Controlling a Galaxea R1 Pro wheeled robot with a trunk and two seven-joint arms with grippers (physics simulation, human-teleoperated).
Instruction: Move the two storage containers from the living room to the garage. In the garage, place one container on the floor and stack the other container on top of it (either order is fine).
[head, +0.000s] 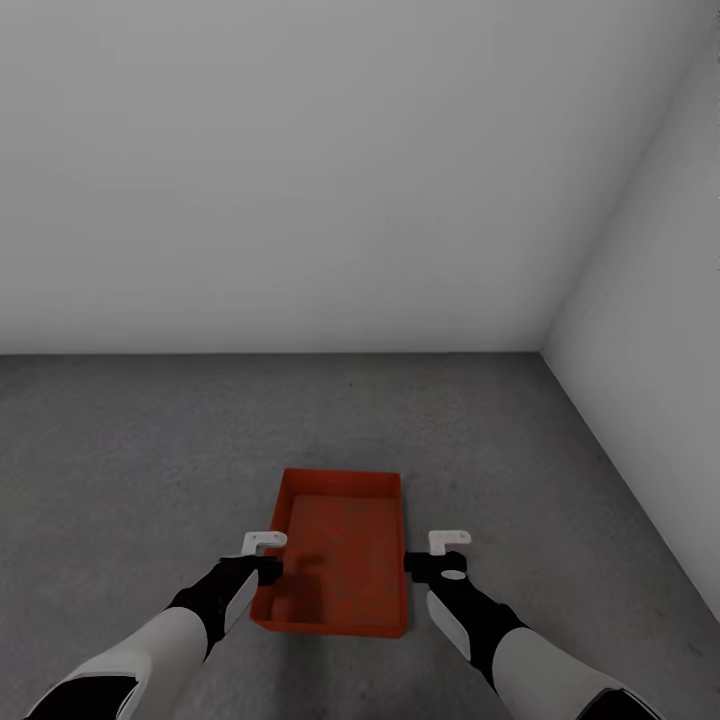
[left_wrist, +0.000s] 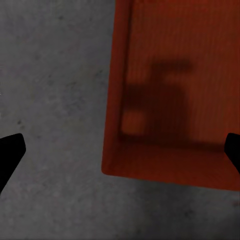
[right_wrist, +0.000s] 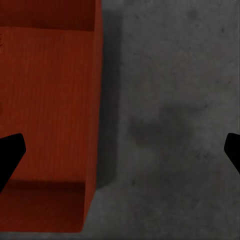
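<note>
An orange-red storage container (head: 335, 560) sits on the dark grey floor (head: 120, 470), near the grey wall (head: 300, 170). My left gripper (head: 266, 556) is spread wide over its left wall, holding nothing. My right gripper (head: 437, 554) is spread wide over its right wall, holding nothing too.

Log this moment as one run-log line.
place: garage | storage container: on floor, empty | left gripper: open, astride left wall | right gripper: open, astride right wall
</note>
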